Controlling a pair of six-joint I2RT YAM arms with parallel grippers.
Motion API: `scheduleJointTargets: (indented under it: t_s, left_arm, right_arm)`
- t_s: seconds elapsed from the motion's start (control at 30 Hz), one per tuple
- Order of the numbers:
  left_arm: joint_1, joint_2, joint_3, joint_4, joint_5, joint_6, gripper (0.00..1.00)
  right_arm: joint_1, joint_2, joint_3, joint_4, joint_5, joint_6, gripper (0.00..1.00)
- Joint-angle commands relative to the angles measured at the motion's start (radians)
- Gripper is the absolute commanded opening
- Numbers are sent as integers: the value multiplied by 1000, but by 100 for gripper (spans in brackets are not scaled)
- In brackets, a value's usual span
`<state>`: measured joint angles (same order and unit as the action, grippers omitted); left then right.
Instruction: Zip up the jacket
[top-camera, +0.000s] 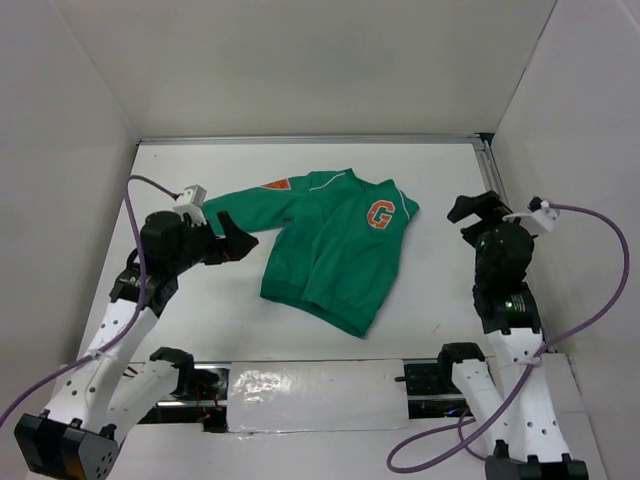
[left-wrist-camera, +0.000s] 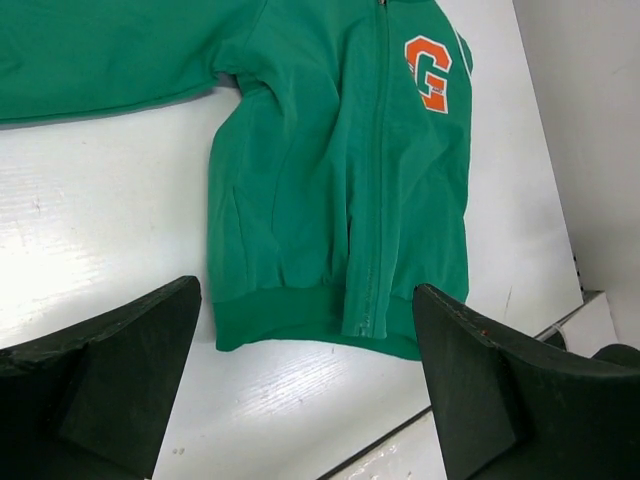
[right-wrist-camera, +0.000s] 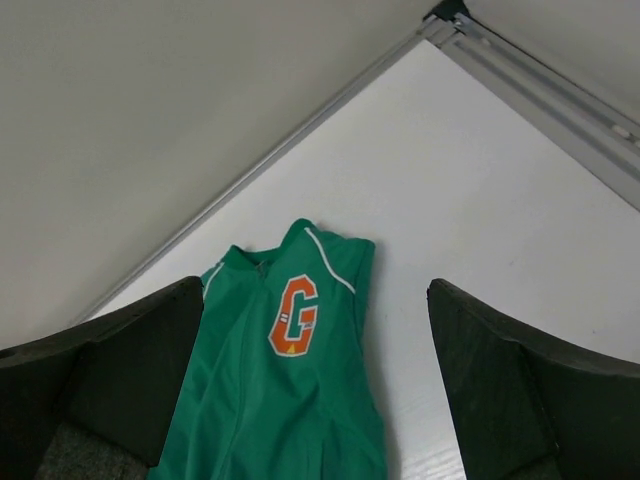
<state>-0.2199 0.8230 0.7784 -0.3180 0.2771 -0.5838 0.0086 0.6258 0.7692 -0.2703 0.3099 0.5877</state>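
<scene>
The green jacket (top-camera: 335, 245) lies flat on the white table, collar toward the back, hem toward the arms, orange "G" patch (top-camera: 381, 214) on the chest and an orange patch on the shoulder. Its front is closed along the zipper line (left-wrist-camera: 378, 180) from hem to collar; it also shows in the right wrist view (right-wrist-camera: 285, 380). My left gripper (top-camera: 240, 240) is open and empty beside the jacket's left sleeve, not touching it. My right gripper (top-camera: 470, 215) is open and empty, to the right of the jacket and apart from it.
White walls enclose the table on three sides, with a metal rail (top-camera: 310, 139) along the back and another (top-camera: 490, 175) on the right. A foil-covered strip (top-camera: 320, 395) lies between the arm bases at the near edge.
</scene>
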Motion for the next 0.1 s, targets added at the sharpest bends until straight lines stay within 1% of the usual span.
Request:
scheduleJointTargets:
  t_s: [0.0,0.07]
  left_arm:
    - [20,-36,-21,25,46,-10,99]
    - [28,-54,-36,22,59,-8,99]
  right_arm:
    - [2,-14,-15,-44,75,27,100]
    - [2,-5,-8,-41,54,18,100]
